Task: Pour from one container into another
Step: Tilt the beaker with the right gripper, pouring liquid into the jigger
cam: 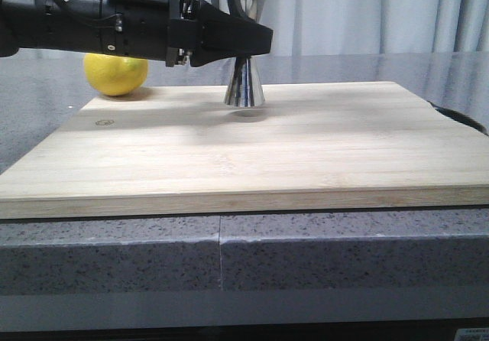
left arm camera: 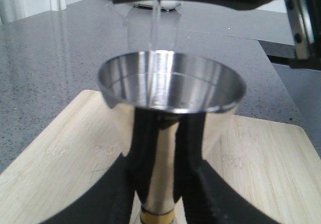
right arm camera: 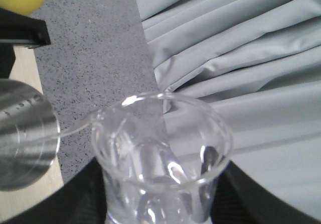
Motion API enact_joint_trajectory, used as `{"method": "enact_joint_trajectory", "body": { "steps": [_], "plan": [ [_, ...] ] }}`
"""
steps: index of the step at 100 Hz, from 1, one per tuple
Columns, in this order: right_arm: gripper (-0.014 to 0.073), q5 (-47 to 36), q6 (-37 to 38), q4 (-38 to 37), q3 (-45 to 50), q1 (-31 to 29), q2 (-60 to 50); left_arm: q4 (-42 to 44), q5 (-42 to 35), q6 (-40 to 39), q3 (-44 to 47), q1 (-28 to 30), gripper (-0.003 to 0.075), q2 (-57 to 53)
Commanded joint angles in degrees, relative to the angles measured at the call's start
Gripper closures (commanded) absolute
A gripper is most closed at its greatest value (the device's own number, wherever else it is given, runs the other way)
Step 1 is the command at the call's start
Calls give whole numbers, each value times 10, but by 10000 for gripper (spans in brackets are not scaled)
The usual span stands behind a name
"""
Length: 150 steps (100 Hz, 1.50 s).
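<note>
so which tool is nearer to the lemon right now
Left. The left tool grips the jigger above the board, with its arm passing just above the lemon. The right tool holds the beaker up over the jigger, farther off.

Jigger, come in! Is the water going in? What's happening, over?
Left fingers clamp the jigger, lifted off the board. Right fingers grip the tilted beaker. Thin stream landing in the cup. Nothing in the way.

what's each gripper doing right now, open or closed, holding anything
Left gripper: closed on the steel jigger, lifted off the wooden board.
Right gripper: closed on the glass beaker, tilted and pouring into the jigger.
</note>
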Motion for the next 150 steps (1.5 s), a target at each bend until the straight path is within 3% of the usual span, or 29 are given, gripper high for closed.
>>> {"method": "enact_joint_trajectory", "body": {
  "steps": [1, 150],
  "plan": [
    [316, -20, 1, -18, -24, 0, -18, -49, 66, -3, -17, -5, 535, -28],
    [321, -21, 1, -134, -24, 0, -18, -49, 66, -3, -17, -5, 535, -28]
  ]
}}
